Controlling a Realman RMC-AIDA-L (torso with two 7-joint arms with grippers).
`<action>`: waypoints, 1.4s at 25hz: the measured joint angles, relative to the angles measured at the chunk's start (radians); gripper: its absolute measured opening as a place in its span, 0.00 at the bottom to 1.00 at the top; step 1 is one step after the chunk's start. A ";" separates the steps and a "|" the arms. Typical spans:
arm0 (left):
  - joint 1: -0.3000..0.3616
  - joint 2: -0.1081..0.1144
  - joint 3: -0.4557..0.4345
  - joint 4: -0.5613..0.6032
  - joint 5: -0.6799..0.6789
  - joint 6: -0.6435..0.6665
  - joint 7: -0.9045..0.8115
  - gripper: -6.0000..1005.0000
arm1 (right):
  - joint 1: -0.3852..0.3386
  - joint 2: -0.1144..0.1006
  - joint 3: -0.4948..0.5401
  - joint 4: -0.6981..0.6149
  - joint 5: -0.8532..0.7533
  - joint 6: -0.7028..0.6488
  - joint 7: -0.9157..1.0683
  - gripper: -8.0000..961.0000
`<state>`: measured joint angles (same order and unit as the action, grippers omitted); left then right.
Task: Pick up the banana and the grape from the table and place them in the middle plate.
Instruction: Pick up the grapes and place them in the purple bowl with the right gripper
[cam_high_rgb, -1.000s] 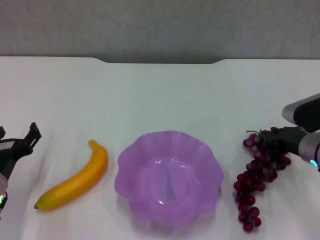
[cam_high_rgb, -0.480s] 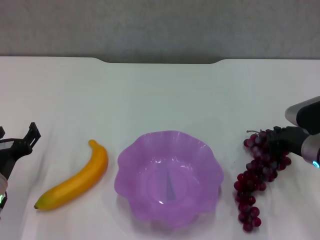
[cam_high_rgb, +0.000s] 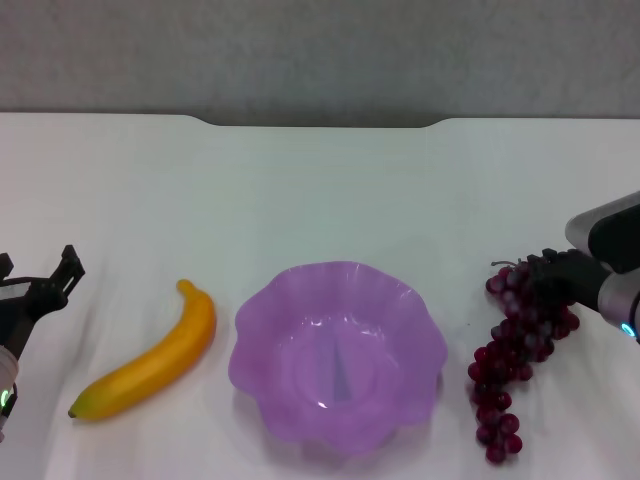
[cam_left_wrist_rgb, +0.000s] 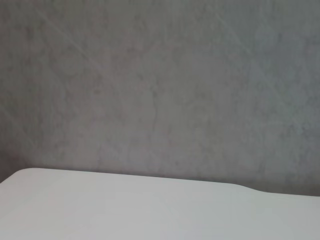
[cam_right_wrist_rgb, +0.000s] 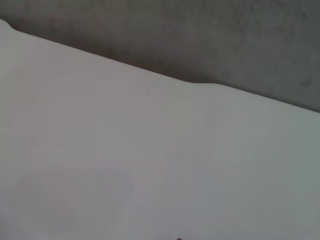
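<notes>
The right gripper (cam_high_rgb: 550, 275) sits at the top of the grape bunch (cam_high_rgb: 518, 345), in nearly the same place as a second ago, its dark tip still over the upper berries; the bunch itself has barely shifted and lies on the table (cam_high_rgb: 330, 190) just right of the middle plate (cam_high_rgb: 338, 352). That reads as a grasp at the stem end, not a lift, so I judge the grape pick unfinished. Whether its fingers are apart or clamped on the bunch I cannot tell, since they merge with the dark grapes. The left gripper (cam_high_rgb: 38, 285) waits at the left edge with its fingers apart, where it was before, well left of the banana (cam_high_rgb: 150, 355), which lies untouched just left of the plate. The plate holds nothing. The tabletop is plain white with a notched far edge, and a grey wall stands behind it
</notes>
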<state>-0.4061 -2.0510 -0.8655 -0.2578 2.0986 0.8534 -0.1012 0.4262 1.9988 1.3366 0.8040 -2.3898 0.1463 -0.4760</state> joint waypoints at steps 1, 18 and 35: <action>0.000 0.000 0.001 0.000 0.000 -0.001 0.000 0.86 | -0.001 0.000 -0.004 0.001 0.000 -0.008 0.000 0.17; 0.000 0.002 0.002 0.008 0.001 -0.004 0.000 0.86 | -0.223 -0.001 -0.288 0.175 -0.116 -0.554 -0.071 0.17; 0.004 0.002 -0.004 0.018 -0.007 -0.005 0.000 0.86 | -0.336 0.000 -0.380 0.291 -0.267 -0.891 -0.070 0.16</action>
<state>-0.4022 -2.0490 -0.8699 -0.2395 2.0920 0.8482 -0.1012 0.0900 1.9987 0.9568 1.0948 -2.6571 -0.7446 -0.5455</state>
